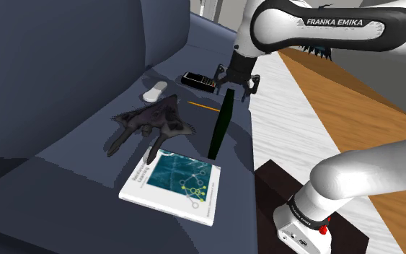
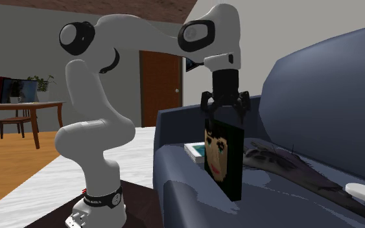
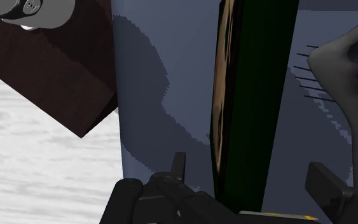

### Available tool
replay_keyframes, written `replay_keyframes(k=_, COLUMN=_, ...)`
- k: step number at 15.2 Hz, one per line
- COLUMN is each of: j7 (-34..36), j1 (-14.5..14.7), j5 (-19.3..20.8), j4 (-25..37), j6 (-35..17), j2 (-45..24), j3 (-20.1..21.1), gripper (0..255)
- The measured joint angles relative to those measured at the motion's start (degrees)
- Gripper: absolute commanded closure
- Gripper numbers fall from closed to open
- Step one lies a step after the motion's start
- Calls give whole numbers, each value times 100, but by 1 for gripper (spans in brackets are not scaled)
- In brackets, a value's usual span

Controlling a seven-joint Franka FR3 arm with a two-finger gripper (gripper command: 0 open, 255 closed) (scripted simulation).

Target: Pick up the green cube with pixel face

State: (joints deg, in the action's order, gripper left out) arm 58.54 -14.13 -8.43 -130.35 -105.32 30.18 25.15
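1. The task's thing is less a cube than a thin dark green slab [image 1: 221,128]. It stands on end on the sofa seat [image 1: 64,180], close to the seat's front edge, with its pixel face on one broad side.
2. The gripper [image 2: 225,107] hangs straight above the slab's top edge, pointing down. Its fingers [image 3: 179,167] are spread apart, one on each broad side, and neither seems to touch the slab.
3. This stance probably suits the shape: the slab is narrow enough to clamp only across its thin dimension, so the jaws line up with the two broad sides.
4. A book [image 1: 172,180] lies flat near the same front edge, toward the stand [image 1: 284,191]. A dark feathery object [image 1: 151,123] sprawls just behind the slab, farther from that edge.
5. My reading is that the grasp is not yet made. A tall slab on soft cushioning may tip if one finger touches first.
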Motion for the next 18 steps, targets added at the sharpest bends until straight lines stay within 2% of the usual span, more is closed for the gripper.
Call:
replay_keyframes(k=4, j7=40, j1=10, j5=-25, j4=-264, j6=-292, j2=-24, j3=59, gripper=0)
replay_keyframes(k=5, j7=40, j1=10, j5=-27, j4=-294, j6=-327, j2=-29, j3=64, gripper=255)
replay_keyframes(k=15, j7=40, j1=10, j5=-26, j4=-320, j6=-357, j2=-29, j3=67, gripper=255)
replay_keyframes(k=18, j7=40, j1=0, j5=-11, j4=-162, j6=-201, j2=-38, j3=48, gripper=255)
